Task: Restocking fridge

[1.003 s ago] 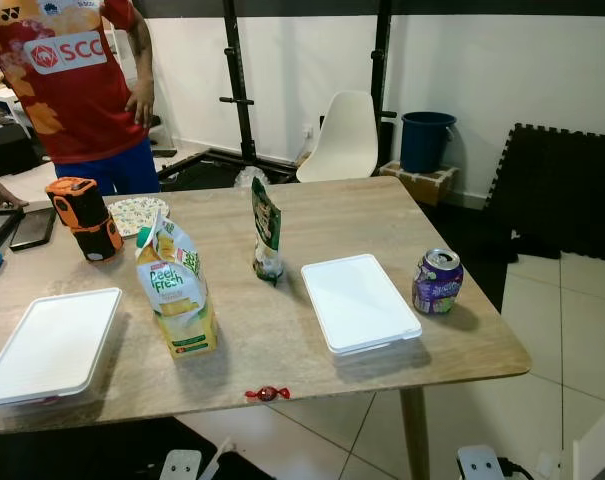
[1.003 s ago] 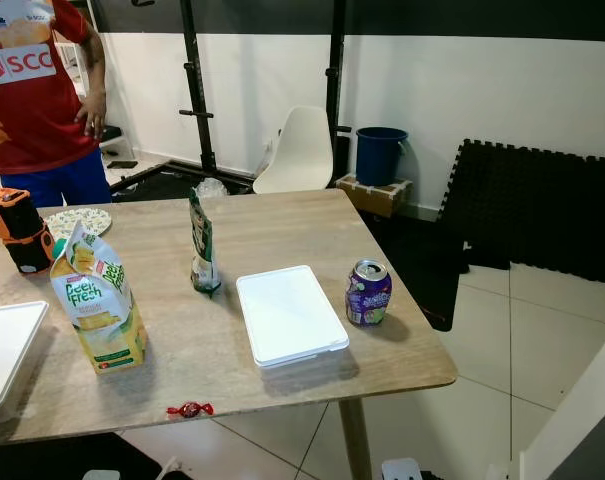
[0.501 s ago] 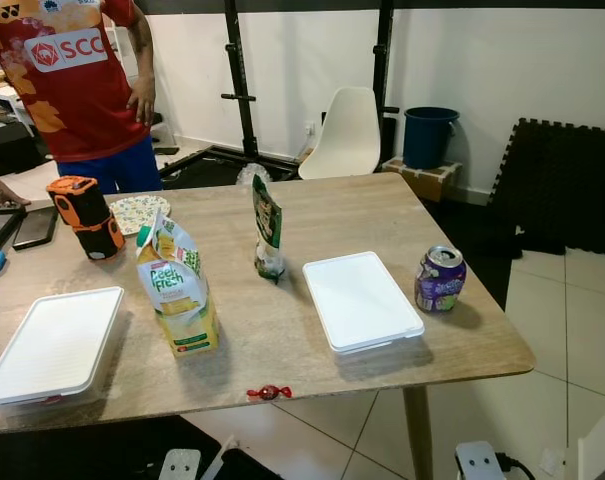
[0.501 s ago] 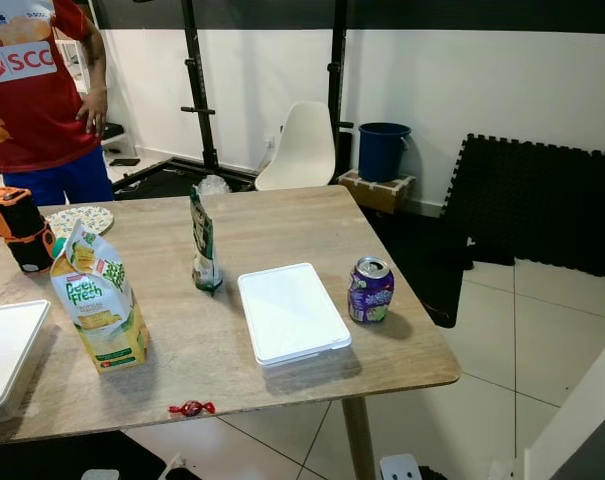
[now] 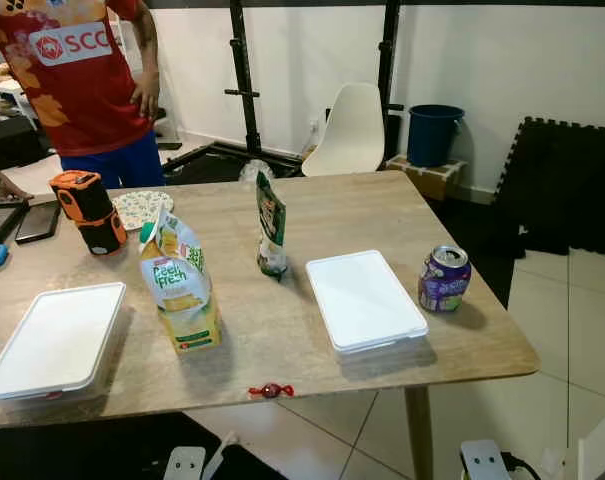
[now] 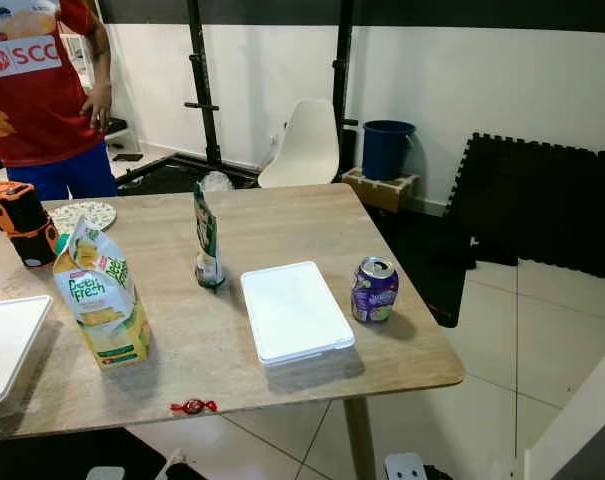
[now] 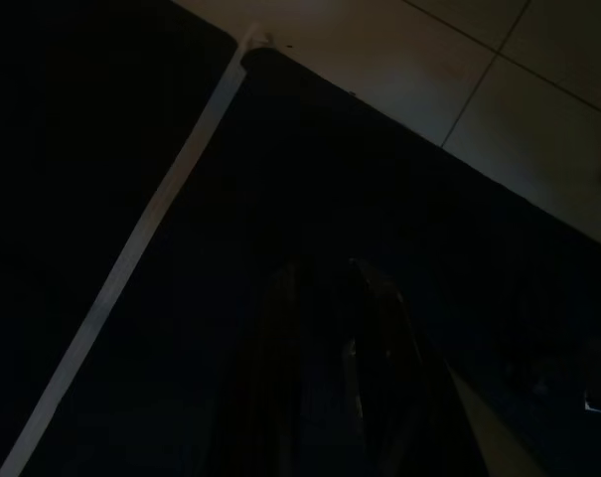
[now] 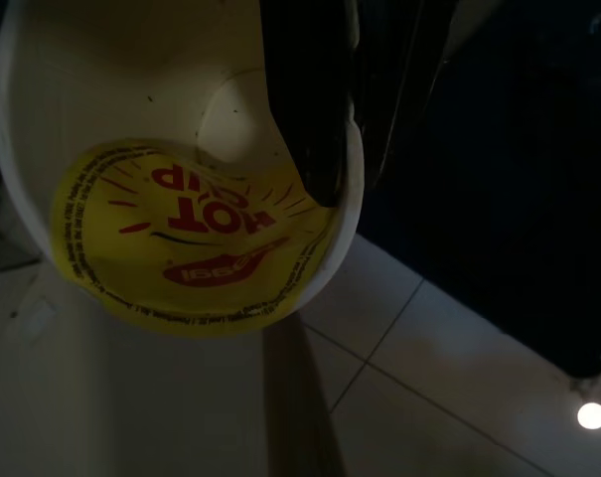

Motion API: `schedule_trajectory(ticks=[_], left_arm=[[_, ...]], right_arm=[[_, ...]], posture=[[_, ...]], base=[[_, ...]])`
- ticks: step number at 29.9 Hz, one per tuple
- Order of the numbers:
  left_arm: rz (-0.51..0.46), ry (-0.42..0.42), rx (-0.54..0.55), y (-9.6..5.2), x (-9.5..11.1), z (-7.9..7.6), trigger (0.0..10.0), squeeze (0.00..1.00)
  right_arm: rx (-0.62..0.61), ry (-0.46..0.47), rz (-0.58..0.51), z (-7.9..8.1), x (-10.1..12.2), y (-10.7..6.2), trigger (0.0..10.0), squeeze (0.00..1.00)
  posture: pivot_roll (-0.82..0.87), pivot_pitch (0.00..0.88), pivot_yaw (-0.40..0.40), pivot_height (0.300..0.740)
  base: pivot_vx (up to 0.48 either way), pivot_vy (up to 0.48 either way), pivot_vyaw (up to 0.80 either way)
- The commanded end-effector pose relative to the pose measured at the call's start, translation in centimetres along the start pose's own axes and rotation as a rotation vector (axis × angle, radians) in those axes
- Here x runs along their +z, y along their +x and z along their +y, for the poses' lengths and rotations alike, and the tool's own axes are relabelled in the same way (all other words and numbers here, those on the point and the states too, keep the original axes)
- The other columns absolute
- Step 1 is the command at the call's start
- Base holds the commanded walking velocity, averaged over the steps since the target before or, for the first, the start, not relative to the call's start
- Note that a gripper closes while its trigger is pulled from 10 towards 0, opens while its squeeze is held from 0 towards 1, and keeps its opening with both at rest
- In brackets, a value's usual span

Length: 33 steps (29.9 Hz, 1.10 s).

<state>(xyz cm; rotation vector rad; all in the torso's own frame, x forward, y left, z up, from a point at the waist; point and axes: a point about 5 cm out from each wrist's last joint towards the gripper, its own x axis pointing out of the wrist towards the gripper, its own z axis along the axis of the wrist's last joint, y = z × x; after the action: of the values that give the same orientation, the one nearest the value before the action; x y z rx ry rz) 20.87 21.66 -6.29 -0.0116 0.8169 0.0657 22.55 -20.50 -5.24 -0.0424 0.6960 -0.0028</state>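
On the wooden table (image 5: 322, 205) stand a yellow Peel Fresh juice carton (image 5: 179, 290), a slim green pouch (image 5: 271, 225) and a purple drink can (image 5: 443, 279). A flat white lidded container (image 5: 365, 300) lies between pouch and can. In the right wrist view, my right gripper (image 8: 340, 169) is shut on the rim of a white cup (image 8: 181, 238) with a yellow "HOT CUP" label, held over tiled floor. My left gripper (image 7: 335, 298) hangs in deep shade above a dark mat.
A second white container (image 5: 54, 340) lies at the table's left, and a red candy (image 5: 270, 390) near the front edge. An orange device (image 5: 87, 212) and a patterned plate (image 5: 140, 208) sit at the far left. A person in a red shirt (image 5: 82, 80) stands behind. A white chair (image 5: 354, 130) and a blue bucket (image 5: 432, 133) stand beyond.
The whole picture has drifted slightly, so the camera moved. Nothing on the table has changed place.
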Motion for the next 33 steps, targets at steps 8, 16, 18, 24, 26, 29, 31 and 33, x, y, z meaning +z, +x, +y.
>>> schedule_trajectory(ticks=[8,16,18,24,26,29,31,33], left_arm=[[0.027,0.054,-0.008,-0.1,-0.6,-0.1,10.0,0.0],[0.011,0.015,0.015,-0.1,-0.4,0.0,10.0,0.0],[0.003,-0.021,0.018,-0.1,-0.3,0.1,10.0,0.0],[0.016,0.028,0.001,0.0,-0.3,-0.1,10.0,0.0],[0.016,0.008,-0.007,-0.1,-0.4,-0.2,10.0,0.0],[0.019,0.021,-0.02,-0.1,-0.5,-0.2,10.0,0.0],[0.029,0.037,-0.009,-0.1,-0.6,-0.1,10.0,0.0],[0.034,0.044,-0.008,-0.1,-0.6,0.0,10.0,0.0]], right_arm=[[0.005,-0.022,0.022,0.1,-0.4,-0.1,10.0,0.0],[0.024,-0.069,0.026,-0.1,-0.1,0.0,10.0,0.0],[0.027,-0.09,0.028,-0.2,0.0,0.0,10.0,0.0],[0.008,-0.05,0.011,-0.4,0.5,0.2,10.0,0.0],[0.026,-0.101,0.023,-0.3,0.3,0.1,10.0,0.0],[0.017,-0.08,0.016,-0.4,0.4,0.1,10.0,0.0],[0.022,-0.095,0.023,-0.5,0.3,0.1,10.0,0.0],[0.018,-0.093,0.023,-0.6,0.3,0.1,10.0,0.0]], posture=[[-0.03,0.104,0.025,0.74],[-0.02,0.101,0.029,0.74],[-0.04,0.102,0.045,0.74],[-0.03,0.089,0.016,0.74],[-0.04,0.086,0.033,0.74],[-0.04,0.084,0.027,0.74],[-0.04,0.078,0.022,0.74],[-0.04,0.079,0.036,0.74]], base=[[0.0,0.0,0.0],[0.0,0.0,0.0],[0.0,0.0,0.0],[0.0,0.0,0.0],[0.0,0.0,0.0],[0.0,0.0,0.0],[0.0,0.0,0.0],[0.0,0.0,0.0]])
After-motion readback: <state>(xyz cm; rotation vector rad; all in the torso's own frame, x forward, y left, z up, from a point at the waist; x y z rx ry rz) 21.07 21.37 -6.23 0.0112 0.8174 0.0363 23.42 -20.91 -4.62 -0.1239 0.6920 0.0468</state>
